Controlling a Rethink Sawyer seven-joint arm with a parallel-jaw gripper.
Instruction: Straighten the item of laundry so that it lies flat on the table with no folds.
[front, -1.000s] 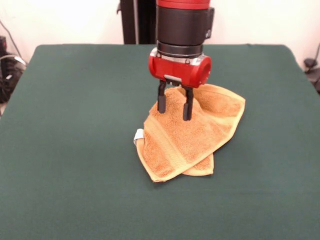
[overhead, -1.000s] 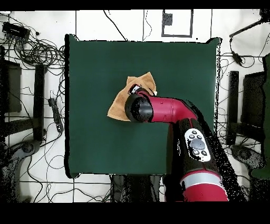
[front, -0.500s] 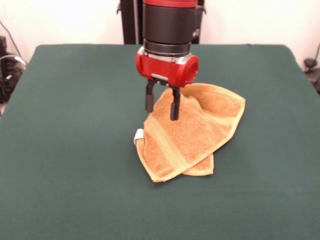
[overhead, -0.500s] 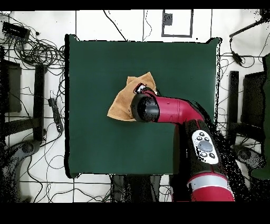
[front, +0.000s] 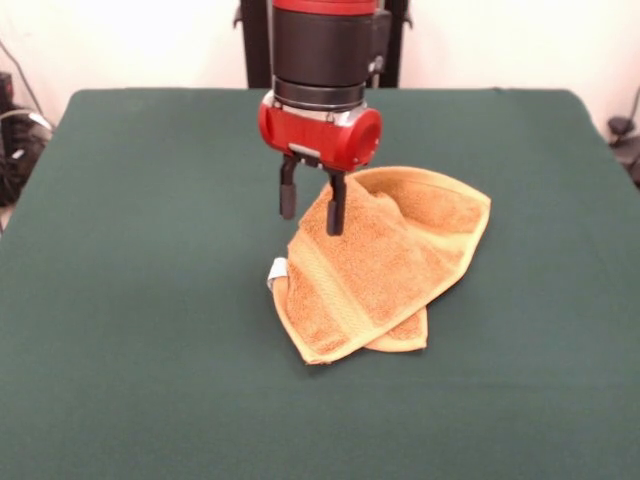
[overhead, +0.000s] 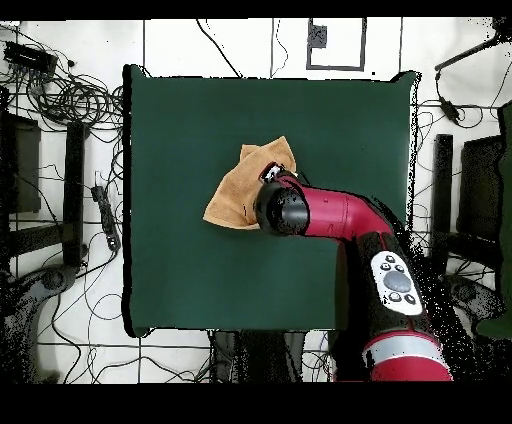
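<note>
The item of laundry (front: 385, 265) is an orange-tan towel, folded over itself and bunched near the middle of the dark green table (front: 130, 300), with a small white tag (front: 277, 272) at its left edge. My gripper (front: 311, 210) hangs above the towel's upper left edge, open, with nothing between its fingers. One black finger (front: 335, 208) stands in front of the cloth, the other over bare table. In the overhead view the towel (overhead: 235, 195) shows left of the red arm (overhead: 335, 212), whose wrist covers the gripper and part of the cloth.
Cables and equipment (overhead: 60, 95) lie on the floor around the table (overhead: 200, 280) in the overhead view. A dark post (front: 255, 45) stands behind the table's far edge.
My gripper has shifted left in the front view, from over the towel's raised middle to its upper left edge. It stays open. The towel has not moved.
</note>
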